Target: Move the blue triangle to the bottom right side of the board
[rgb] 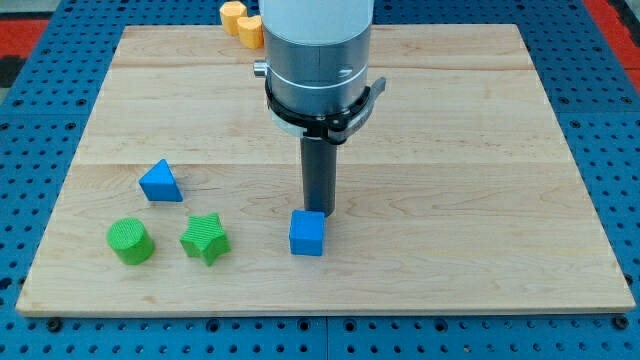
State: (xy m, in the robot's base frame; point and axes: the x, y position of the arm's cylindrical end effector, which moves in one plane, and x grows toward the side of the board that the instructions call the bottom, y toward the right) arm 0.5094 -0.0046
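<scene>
The blue triangle (160, 182) is seen at the wooden board's (450, 150) eight o'clock edge. My tip (319, 212), a bare rod without jaws, is placed touching a blue cube (307, 234) at twelve o'clock, well apart from the triangle.

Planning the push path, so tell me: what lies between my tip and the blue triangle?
Nothing: in the camera view, bare board separates my tip from the blue triangle.

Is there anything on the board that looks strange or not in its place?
Only this: my tip sits against the blue cube, not the blue triangle, which lies apart toward the view's left. Nothing looks damaged or spilled.
</scene>
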